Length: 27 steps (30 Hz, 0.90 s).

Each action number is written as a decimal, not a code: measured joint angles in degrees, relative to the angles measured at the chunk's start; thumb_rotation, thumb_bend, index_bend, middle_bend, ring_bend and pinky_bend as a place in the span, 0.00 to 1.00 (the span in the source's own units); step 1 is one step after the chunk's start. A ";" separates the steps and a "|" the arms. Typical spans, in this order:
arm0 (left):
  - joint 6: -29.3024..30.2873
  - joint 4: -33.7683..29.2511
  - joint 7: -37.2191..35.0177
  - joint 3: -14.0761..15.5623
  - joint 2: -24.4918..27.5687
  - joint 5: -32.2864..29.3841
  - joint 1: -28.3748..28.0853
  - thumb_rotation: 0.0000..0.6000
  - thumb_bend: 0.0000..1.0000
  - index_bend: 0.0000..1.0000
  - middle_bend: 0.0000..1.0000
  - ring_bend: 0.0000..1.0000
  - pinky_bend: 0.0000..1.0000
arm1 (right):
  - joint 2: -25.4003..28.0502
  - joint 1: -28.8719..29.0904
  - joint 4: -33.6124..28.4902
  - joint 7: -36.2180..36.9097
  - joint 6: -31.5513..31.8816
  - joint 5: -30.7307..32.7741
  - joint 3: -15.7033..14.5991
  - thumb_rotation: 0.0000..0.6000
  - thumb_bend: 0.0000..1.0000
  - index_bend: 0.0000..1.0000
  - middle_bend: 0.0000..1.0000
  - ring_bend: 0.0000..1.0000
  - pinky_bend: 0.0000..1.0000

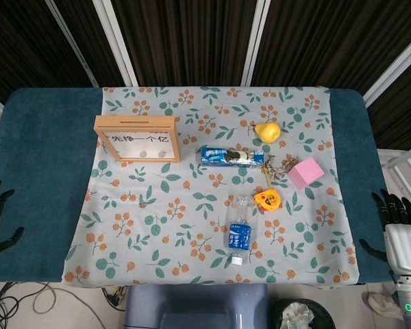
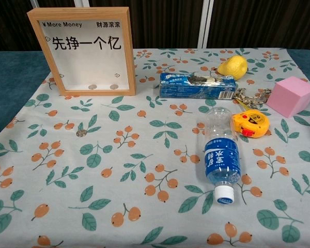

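On the floral cloth, a clear blue-labelled water bottle flat; both robot hands empty, fingers apart.

The wooden frame carries the clearest print: "¥More Money" at its top left, "财源滚滚" at its top right, and beneath them, in large black characters, "先挣一个亿". The water bottle lying on the surface has a blue label with white Chinese characters, too small to read. The blue snack packet bears lettering that stays illegible.
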 measured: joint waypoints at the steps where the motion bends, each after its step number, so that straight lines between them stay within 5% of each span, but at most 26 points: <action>1: -0.05 -0.01 0.09 -0.02 0.00 -0.09 -0.01 1.00 0.22 0.18 0.00 0.00 0.02 | 0.00 0.00 -0.07 -0.05 -0.04 0.02 -0.01 1.00 0.24 0.02 0.00 0.00 0.00; 27: -0.83 -0.16 -1.39 0.16 0.01 0.63 -0.43 1.00 0.18 0.18 0.00 0.00 0.02 | 0.02 -0.25 -1.47 -1.47 -0.52 2.16 0.45 1.00 0.24 0.02 0.00 0.00 0.00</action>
